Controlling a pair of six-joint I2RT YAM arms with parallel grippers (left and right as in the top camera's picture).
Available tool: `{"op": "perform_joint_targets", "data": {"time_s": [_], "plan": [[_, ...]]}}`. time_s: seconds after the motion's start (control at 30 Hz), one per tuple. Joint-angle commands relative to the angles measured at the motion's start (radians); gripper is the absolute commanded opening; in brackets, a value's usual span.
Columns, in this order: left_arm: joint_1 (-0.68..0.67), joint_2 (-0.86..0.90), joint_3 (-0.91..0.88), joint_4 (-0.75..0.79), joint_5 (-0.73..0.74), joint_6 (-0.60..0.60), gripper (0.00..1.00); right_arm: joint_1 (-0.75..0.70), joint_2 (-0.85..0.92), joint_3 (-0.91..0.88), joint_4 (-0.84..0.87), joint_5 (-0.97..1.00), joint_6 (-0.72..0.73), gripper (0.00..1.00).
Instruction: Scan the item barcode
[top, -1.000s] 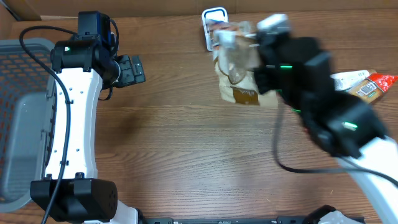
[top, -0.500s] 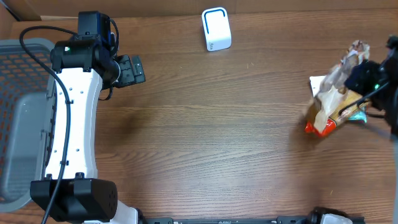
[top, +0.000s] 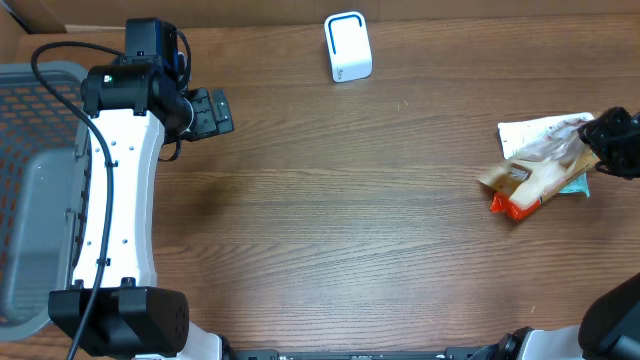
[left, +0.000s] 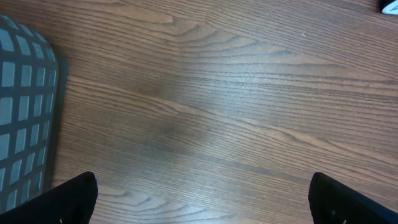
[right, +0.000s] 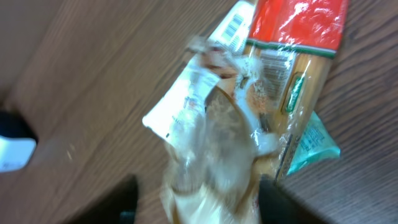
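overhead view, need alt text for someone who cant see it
A wooden table from above: at the right edge the right gripper sits by a clear bag falling onto other packets. A white scanner stands at the back, and the left gripper hangs open near a grey basket on the left.

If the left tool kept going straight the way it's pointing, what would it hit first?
Most likely the bare wooden table. The left tool hangs open over it with nothing in the way in its wrist view; the grey basket lies off to the side. Depth is hard to judge.
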Motion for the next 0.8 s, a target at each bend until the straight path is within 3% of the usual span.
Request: {"op": "perform_joint_targets", "data": {"time_s": [0.0,0.17,0.47,0.6,0.77], "plan": [[-0.003,0.007,0.003,0.002,0.007,-0.013,1.0,0.0,-0.031,0.05,-0.042,-0.019,-0.005,0.76],[-0.003,0.007,0.003,0.002,0.008,-0.013,1.0,0.0,-0.077,0.17,-0.16,-0.008,-0.02,0.89],[-0.003,0.007,0.003,0.002,0.008,-0.013,1.0,0.007,-0.262,0.398,-0.363,-0.009,-0.051,0.92],[-0.003,0.007,0.003,0.002,0.007,-0.013,1.0,0.007,-0.368,0.414,-0.397,-0.016,-0.053,0.95],[-0.003,0.007,0.003,0.002,0.007,-0.013,0.99,0.028,-0.494,0.414,-0.447,-0.127,-0.187,0.95]]}}
